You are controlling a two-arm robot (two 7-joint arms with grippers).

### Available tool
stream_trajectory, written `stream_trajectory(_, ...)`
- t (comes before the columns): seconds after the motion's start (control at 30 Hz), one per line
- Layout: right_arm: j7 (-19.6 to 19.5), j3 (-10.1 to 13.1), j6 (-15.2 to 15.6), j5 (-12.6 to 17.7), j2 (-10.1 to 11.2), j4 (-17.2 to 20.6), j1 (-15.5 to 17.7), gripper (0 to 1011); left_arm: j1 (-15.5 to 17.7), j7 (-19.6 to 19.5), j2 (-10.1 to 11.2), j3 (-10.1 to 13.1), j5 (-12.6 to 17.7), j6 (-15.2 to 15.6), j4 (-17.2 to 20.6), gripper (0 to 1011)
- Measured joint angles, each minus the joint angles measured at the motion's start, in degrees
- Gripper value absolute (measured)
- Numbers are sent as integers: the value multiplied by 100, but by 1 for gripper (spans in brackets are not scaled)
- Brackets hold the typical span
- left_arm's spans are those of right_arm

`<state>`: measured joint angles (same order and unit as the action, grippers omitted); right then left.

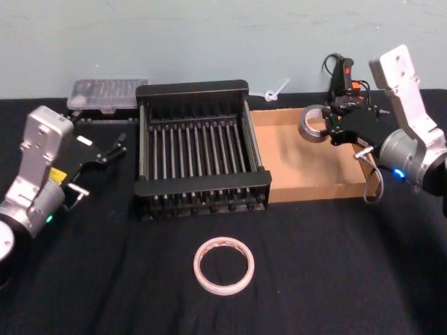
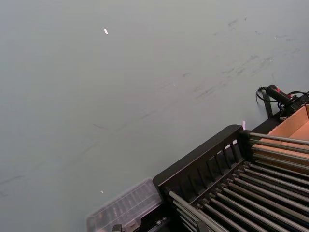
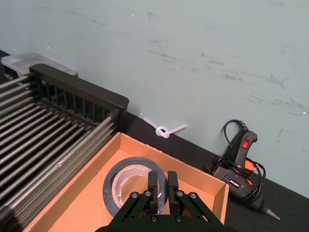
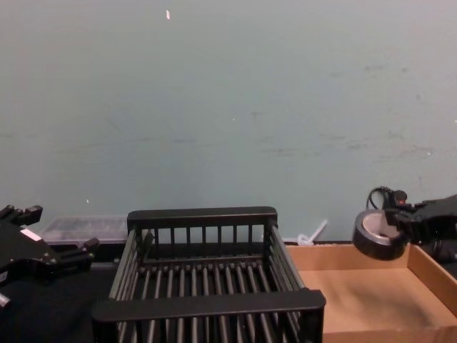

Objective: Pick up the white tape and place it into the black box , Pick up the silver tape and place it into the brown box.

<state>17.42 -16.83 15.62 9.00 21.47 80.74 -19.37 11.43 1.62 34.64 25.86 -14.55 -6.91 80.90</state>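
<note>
While sat empty mid-desk, black box [image 1: 201,150] with brown box [image 1: 307,162] touching its right side. Right gripper [image 1: 332,120] up over that tray, fingers pinching silver tape [image 1: 314,123]; left gripper [image 1: 120,143] parked left, fingers spread. White tape [image 1: 223,265] flat on desk [image 1: 335,279], nearer front.

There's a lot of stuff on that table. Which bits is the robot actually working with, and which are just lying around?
Working with: silver tape held by right gripper over brown box; white tape; black box.

Lying around: clear plastic case, glue gun, white tie.
</note>
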Motion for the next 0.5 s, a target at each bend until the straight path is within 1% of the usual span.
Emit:
stream_trajectory(0.03, 13, -16, -17, -39, -37, -126, -75, 126, 0, 0, 0, 0, 0, 0, 0, 1001)
stream_trajectory(0.07, 13, -16, -17, -39, -37, -126, -75, 126, 0, 0, 0, 0, 0, 0, 0, 1001)
stream_trajectory(0.17, 50, -64, -56, -118, -139, -432, -236, 126, 0, 0, 1, 0, 0, 0, 0, 1001)
stream_trajectory(0.37, 101, -112, -150, -186, -310, -886, -420, 126, 0, 0, 0, 0, 0, 0, 0, 1001)
stream_trajectory(0.4, 101, -112, -150, -186, -310, -886, -420, 126, 0, 0, 0, 0, 0, 0, 0, 1001)
stream_trajectory(0.5, 112, -124, -177, -230, -371, -1051, -490, 126, 0, 0, 0, 0, 0, 0, 0, 1001)
